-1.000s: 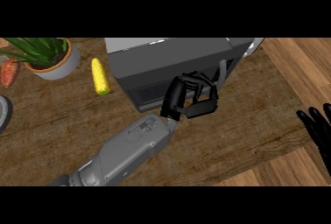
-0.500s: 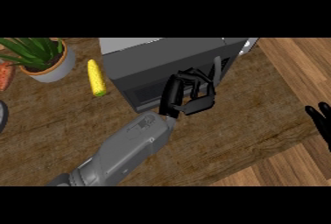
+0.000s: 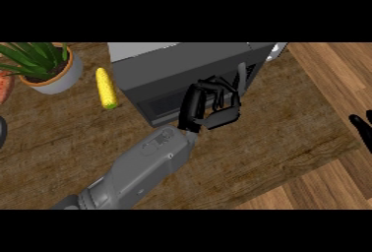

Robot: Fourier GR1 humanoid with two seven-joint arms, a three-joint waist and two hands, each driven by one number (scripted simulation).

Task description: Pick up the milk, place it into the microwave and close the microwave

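**Desk:** What do you have from the head view?

**Me:** I take the microwave [image 3: 190, 74] as my landmark. It sits at the far side of the wooden counter [image 3: 65, 142], dark grey, and its front face looks shut to me. My left hand [image 3: 207, 106] is right against that front face, near its right end, with the grey forearm running down and to the left from it.

**Desk:** Fingers?

**Me:** Curled in, thumb folded across. I see nothing between them from here.

**Desk:** And the milk?

**Me:** I cannot see the milk anywhere on the counter, so I cannot tell you where it is.

**Desk:** The other hand?

**Me:** My right hand [image 3: 362, 132] shows well to the right of the microwave, at the view's edge, only fingertips in sight. I cannot tell how it is set.

**Desk:** Anything else nearby?

**Me:** A corn cob [image 3: 107, 88] lies just left of the microwave, apart from it. Farther left stands a potted plant [image 3: 45, 67], and beyond that something orange [image 3: 5, 86] at the edge.
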